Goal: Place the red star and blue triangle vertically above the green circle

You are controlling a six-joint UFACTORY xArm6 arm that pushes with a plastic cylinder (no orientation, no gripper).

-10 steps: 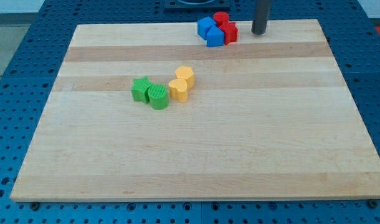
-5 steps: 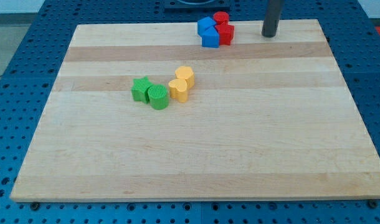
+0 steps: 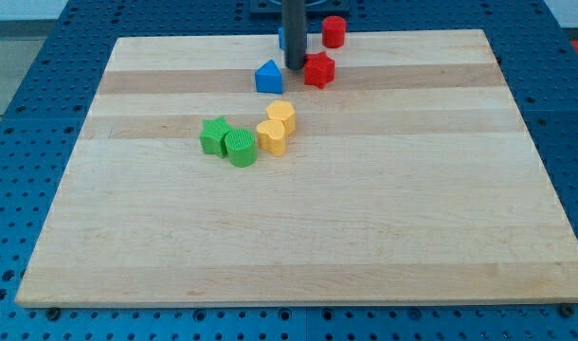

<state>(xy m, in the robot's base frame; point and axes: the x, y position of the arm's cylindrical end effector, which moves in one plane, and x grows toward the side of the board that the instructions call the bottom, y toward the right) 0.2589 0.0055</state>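
Note:
My tip [image 3: 296, 66] stands near the view's top, between the blue triangle [image 3: 268, 77] on its left and the red star [image 3: 318, 70] on its right, close to both. The green circle [image 3: 240, 149] lies lower, left of centre, touching a green star [image 3: 215, 135]. The blue triangle sits above and slightly right of the green circle. The red star sits further right.
Two yellow blocks [image 3: 277, 129] sit right of the green circle. A red cylinder [image 3: 334, 31] stands at the board's top edge. Another blue block [image 3: 281, 38] is mostly hidden behind the rod. The wooden board [image 3: 298, 275] lies on a blue perforated table.
My tip has moved left from the board's top right into the red and blue cluster. The blue triangle and red star have slid down and left, apart from the red cylinder.

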